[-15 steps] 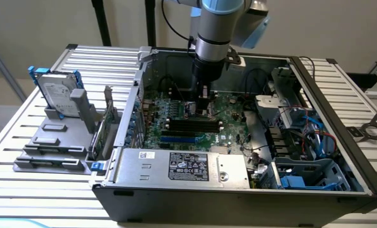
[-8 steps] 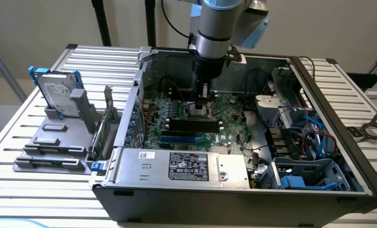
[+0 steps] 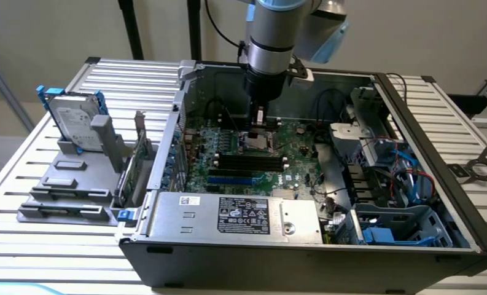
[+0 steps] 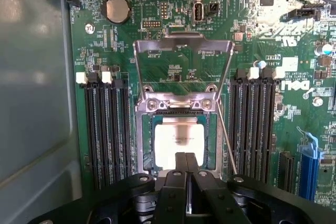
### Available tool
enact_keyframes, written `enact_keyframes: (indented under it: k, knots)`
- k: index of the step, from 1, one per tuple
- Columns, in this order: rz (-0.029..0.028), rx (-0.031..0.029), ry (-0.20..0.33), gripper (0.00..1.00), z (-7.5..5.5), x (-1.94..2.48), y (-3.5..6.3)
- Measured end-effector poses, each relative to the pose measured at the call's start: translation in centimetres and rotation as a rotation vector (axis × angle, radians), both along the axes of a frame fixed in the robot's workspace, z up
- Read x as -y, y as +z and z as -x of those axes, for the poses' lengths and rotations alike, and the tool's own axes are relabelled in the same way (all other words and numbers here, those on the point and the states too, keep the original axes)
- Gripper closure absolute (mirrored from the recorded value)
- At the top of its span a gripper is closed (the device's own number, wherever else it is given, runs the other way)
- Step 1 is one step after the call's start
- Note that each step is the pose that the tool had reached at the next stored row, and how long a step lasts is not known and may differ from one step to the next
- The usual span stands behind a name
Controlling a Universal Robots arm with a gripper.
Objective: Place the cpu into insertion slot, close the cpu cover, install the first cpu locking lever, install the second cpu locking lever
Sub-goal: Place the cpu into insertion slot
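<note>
I have the gripper (image 4: 186,162) fully closed, fingertips pressed together and gripping nothing, poised at one edge of the insertion slot (image 4: 143,145). The cpu (image 4: 178,141) lies flat inside the slot and looks seated. The cpu cover (image 4: 184,39) is swung open on the slot's opposite side. Closing it seems the step in hand: I'd push with the closed tips on the frame only, never the chip, slowly following the hinge arc.
</note>
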State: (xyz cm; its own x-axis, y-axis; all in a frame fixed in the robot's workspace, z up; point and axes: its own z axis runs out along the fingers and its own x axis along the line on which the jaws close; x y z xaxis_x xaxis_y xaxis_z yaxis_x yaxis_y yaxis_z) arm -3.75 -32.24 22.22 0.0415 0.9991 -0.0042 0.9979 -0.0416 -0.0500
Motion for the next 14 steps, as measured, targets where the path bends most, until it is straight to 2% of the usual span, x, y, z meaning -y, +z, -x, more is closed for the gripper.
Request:
enact_keyframes:
  k: [4,11,14]
  knots:
    - [-0.0001,0.0,0.0,0.89,1.2,0.0,0.31]
    - [-0.0002,0.0001,0.001,0.89,3.0,0.03,1.59]
    - [-0.0004,0.0002,0.001,0.89,3.2,0.03,1.69]
